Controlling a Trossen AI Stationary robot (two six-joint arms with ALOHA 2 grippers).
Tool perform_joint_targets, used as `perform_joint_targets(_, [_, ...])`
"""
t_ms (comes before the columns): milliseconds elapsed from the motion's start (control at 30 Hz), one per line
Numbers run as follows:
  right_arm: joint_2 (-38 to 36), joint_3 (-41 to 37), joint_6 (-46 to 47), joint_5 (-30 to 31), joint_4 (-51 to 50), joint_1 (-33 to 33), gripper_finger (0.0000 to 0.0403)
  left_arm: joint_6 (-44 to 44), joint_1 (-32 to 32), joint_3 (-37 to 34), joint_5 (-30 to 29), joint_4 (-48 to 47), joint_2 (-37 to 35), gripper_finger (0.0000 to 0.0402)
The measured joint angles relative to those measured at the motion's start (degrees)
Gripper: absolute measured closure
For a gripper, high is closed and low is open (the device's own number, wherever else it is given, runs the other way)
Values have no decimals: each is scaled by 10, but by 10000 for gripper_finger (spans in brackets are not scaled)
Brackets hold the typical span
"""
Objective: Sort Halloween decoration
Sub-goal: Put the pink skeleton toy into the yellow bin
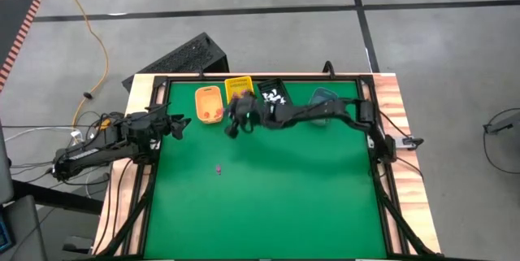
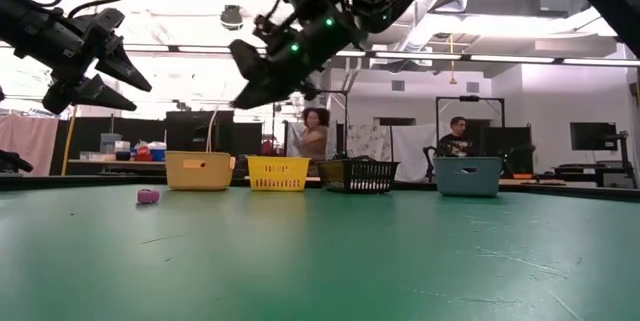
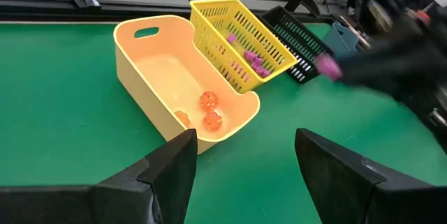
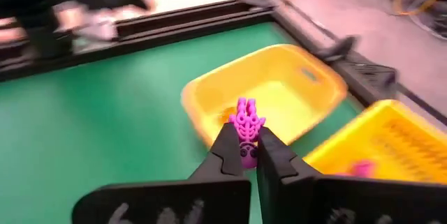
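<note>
My right gripper (image 4: 250, 147) hangs above the table in front of the pale orange bin (image 4: 269, 91) and the yellow basket (image 4: 391, 147), shut on a tiny purple Halloween decoration (image 4: 246, 123). In the high view this gripper (image 1: 231, 127) is near the far edge. A second purple decoration (image 1: 218, 168) lies on the green mat. My left gripper (image 3: 241, 154) waits open at the table's left side, with nothing between its fingers. The orange bin (image 3: 174, 77) holds orange decorations (image 3: 208, 109). The yellow basket (image 3: 237, 42) holds purple ones (image 3: 255, 60). My right gripper pinches the lower part of the purple decoration (image 4: 246, 144) between its two fingertips (image 4: 227, 151). The fingers reach in from the table's right, slanting a little downward. The rest of the decoration sticks out past the tips, lifted clear of the table.
Four bins stand in a row along the far edge: the orange bin (image 1: 209, 104), the yellow basket (image 1: 239, 89), a black basket (image 1: 274, 93) with white pieces and a blue-grey bin (image 1: 325, 97). The green mat (image 1: 268, 204) stretches toward the near edge. People stand in the room behind.
</note>
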Motion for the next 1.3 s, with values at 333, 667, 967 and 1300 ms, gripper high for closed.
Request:
perform_joint_targets(333, [9,0,98,0,-8,-96,392,-10,0,0,-5,0,0,170])
perform_joint_targets(667, [34,0,135,-2,-51,-103,337,-15,0,0,-25,0,0,170])
perform_joint_targets(967, [34,0,146,-3,-64,-114,266,-15,0,0,-25,-1,0,170])
perform_joint_targets(1300, [15,10,104,-50,1,-102,240,-10,0,0,-24,-1,0,170])
